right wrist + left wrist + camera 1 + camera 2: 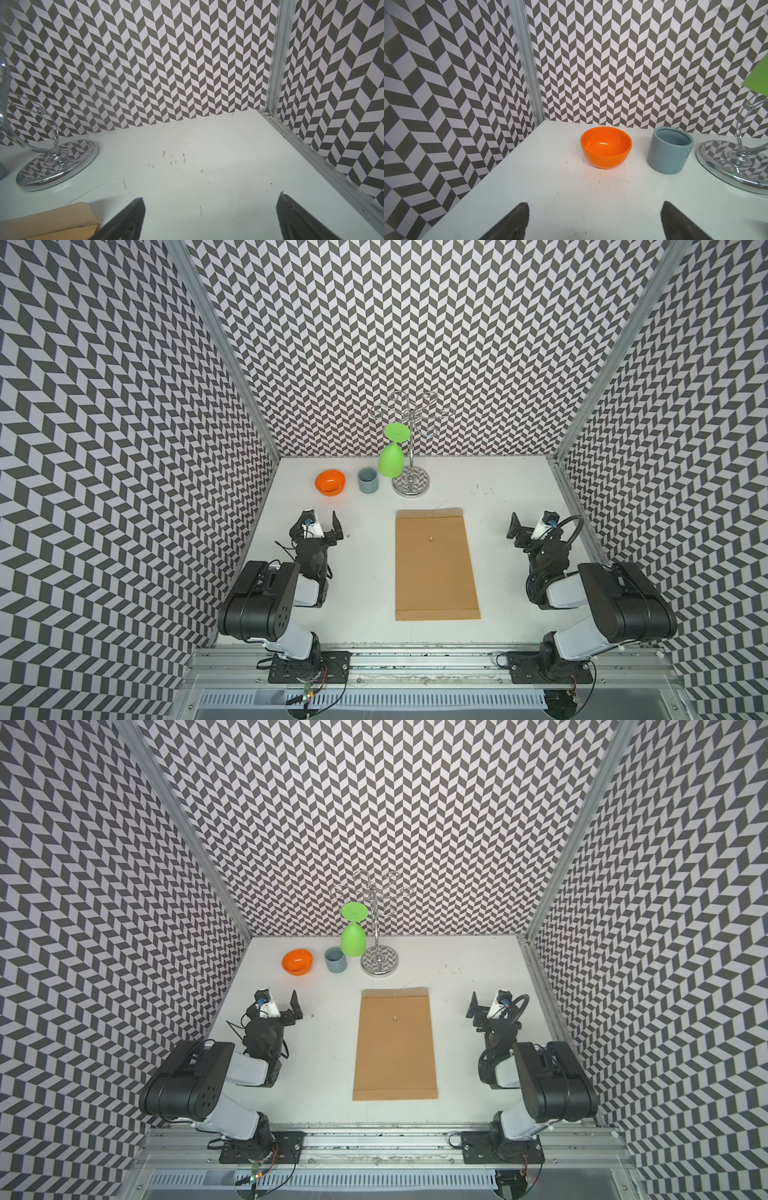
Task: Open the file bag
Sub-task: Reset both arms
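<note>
Hovering at the left, the left gripper [316, 526] holds nothing, its 2 jaws wide apart. Between the arms the file bag [434, 568] lies flat on the white table [365, 556]: light, thin, bendy paper, apt to slide. I'd pinch the flap [430, 514] at its far end; the pale string [440, 504] looks unwound, though it's too thin to be sure. The right gripper [534, 526] gapes too, touching nothing.

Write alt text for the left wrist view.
An orange bowl and a grey-blue cup stand apart on a white table before chevron-patterned walls. The left claw is open and empty, and a chrome stand's base sits beside the cup.
</note>
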`<state>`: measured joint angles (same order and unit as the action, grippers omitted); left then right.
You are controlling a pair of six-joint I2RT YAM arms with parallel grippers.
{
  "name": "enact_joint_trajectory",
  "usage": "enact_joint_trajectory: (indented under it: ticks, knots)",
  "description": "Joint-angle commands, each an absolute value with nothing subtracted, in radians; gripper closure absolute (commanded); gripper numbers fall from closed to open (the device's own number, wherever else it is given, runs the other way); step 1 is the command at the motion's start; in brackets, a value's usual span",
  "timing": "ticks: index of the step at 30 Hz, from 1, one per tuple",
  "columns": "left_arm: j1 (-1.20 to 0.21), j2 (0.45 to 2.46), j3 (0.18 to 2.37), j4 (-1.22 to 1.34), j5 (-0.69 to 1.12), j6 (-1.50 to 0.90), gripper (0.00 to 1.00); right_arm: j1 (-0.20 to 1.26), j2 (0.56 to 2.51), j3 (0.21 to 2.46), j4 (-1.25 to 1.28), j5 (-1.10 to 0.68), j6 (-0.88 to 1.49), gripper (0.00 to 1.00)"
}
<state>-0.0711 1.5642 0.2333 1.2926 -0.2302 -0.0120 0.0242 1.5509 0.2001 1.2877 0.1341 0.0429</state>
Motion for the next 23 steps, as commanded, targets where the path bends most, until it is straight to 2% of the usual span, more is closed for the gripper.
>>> enact_joint_trajectory:
  ticks: [1,23]
  knots:
    - [-0.062,1.561,0.241,1.293,-0.213,-0.002,0.00,0.031,1.560,0.198,1.379,0.142,0.026,0.01]
    - [-0.062,1.560,0.241,1.293,-0.212,-0.002,0.00,0.049,1.567,0.241,1.333,0.158,0.007,0.01]
